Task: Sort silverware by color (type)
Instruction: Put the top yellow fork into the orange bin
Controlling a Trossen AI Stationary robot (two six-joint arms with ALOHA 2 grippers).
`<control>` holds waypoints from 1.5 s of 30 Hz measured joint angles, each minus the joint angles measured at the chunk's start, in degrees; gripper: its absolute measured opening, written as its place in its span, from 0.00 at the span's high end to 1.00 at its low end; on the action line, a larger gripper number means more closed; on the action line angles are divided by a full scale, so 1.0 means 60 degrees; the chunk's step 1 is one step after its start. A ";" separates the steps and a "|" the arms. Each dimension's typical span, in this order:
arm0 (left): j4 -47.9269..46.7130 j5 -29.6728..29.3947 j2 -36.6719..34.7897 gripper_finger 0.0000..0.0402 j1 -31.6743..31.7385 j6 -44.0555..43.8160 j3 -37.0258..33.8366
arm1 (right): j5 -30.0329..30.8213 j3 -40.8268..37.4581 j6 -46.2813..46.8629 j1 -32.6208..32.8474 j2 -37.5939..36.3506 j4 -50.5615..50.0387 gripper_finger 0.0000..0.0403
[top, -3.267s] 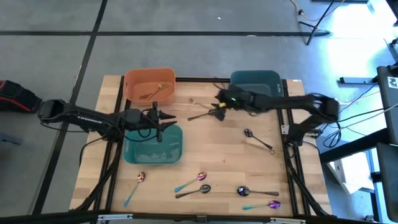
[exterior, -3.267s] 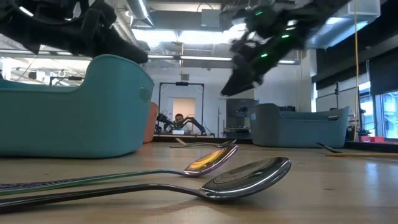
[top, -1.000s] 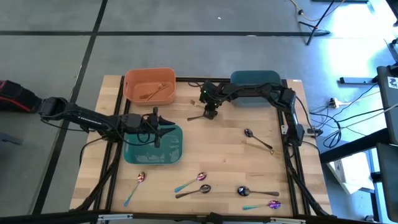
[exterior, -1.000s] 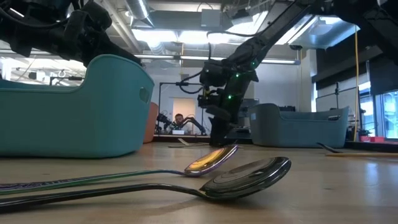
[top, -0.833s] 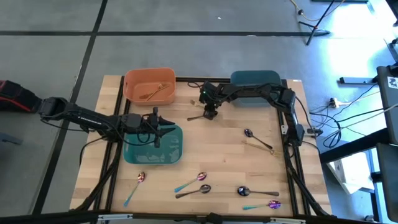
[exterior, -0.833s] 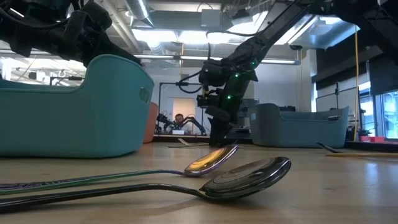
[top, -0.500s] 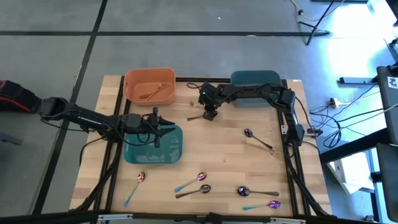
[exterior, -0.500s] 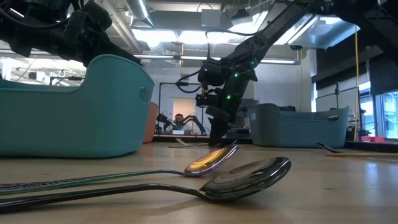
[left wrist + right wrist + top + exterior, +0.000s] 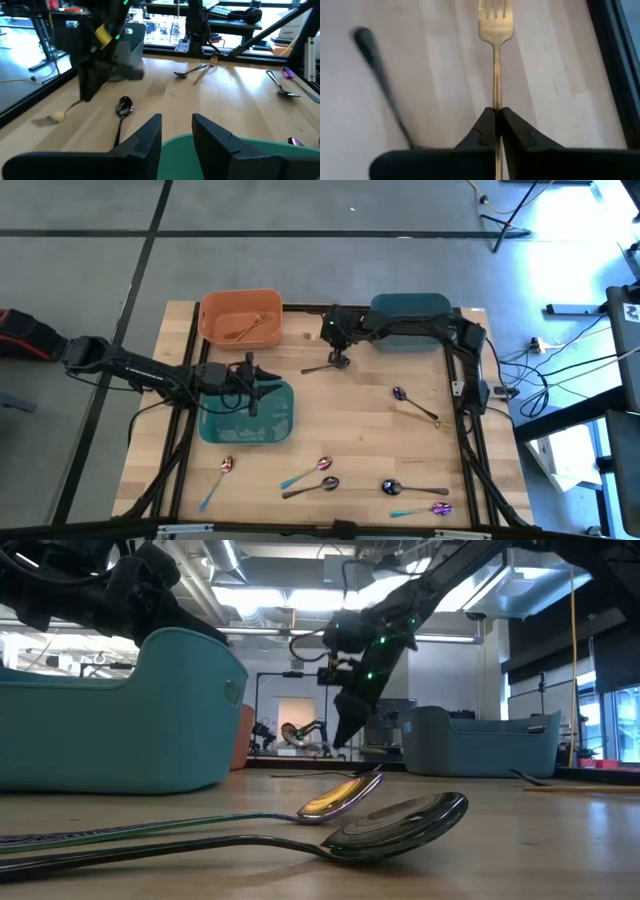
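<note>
My right gripper (image 9: 496, 111) is shut on a gold fork (image 9: 495, 30) at the far middle of the table, just above the wood, beside a black spoon (image 9: 318, 367) that lies flat. In the left wrist view the fork's tines (image 9: 50, 118) sit low near the table. My left gripper (image 9: 176, 131) hangs open and empty over the light teal bin (image 9: 247, 418). More silverware lies flat near the front edge: iridescent spoons (image 9: 308, 472) and black spoons (image 9: 410, 488). My right gripper pinches the gold fork's thin handle (image 9: 496, 97) between its two fingers, which point down across the handle. The tines (image 9: 495, 14) point out to the side of the fingers. The low view shows the fingers (image 9: 342, 732) slanting down, raised above the table. I cannot tell whether the tines are clear of the wood.
An orange bin (image 9: 240, 317) with gold pieces stands at the far left, and a dark teal bin (image 9: 410, 310) at the far right. A black spoon and a gold piece (image 9: 415, 410) lie at the right. Bare wood stretches across the table's middle.
My right gripper has risen from the table top beside the black spoon and has tipped to a slant. My left arm has kept still over the light teal bin.
</note>
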 joint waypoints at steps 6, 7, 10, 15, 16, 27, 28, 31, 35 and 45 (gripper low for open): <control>0.0000 -0.0553 -0.0001 0.69 0.0080 -0.0075 0.0000 | -0.0242 -0.0522 -0.0073 0.0065 -0.0851 0.0566 1.00; 0.0021 -0.0598 -0.0001 0.67 0.0136 -0.0079 0.0000 | -0.0239 -0.0822 -0.0069 0.0062 -0.1027 0.0854 1.00; 0.0227 -0.0679 -0.0001 0.59 0.0394 -0.0085 0.0000 | -0.0239 -0.1867 -0.0025 0.0062 -0.1635 0.2172 1.00; 0.0870 -0.1096 0.0003 0.53 0.0804 -0.0316 0.0004 | -0.0217 -0.3698 0.0196 0.0281 -0.2546 0.5237 1.00; 0.0947 -0.1248 -0.0001 0.53 0.0863 -0.0359 0.0004 | -0.0225 -0.4088 0.0236 0.0379 -0.2679 0.6067 1.00; 0.2265 -0.1263 0.0084 0.53 0.1347 -0.0753 0.0007 | -0.0055 -0.5916 0.0301 0.1814 -0.2912 1.1098 1.00; 0.2431 -0.1260 0.0162 0.53 0.1365 -0.0756 0.0007 | -0.0028 -0.5916 0.0265 0.1912 -0.2911 1.1115 1.00; 0.3040 -0.1257 0.0500 0.53 0.1362 -0.0730 0.0048 | 0.0198 -0.5916 0.0237 0.2101 -0.2911 1.1170 1.00; 0.3003 -0.1273 0.1329 0.53 0.1362 -0.0404 0.0549 | 0.0370 -0.5916 0.0233 0.2189 -0.2911 1.1329 1.00; 0.3001 -0.1424 0.3275 0.53 0.1351 0.0013 0.2297 | 0.0370 -0.5916 0.0230 0.2189 -0.2911 1.1328 1.00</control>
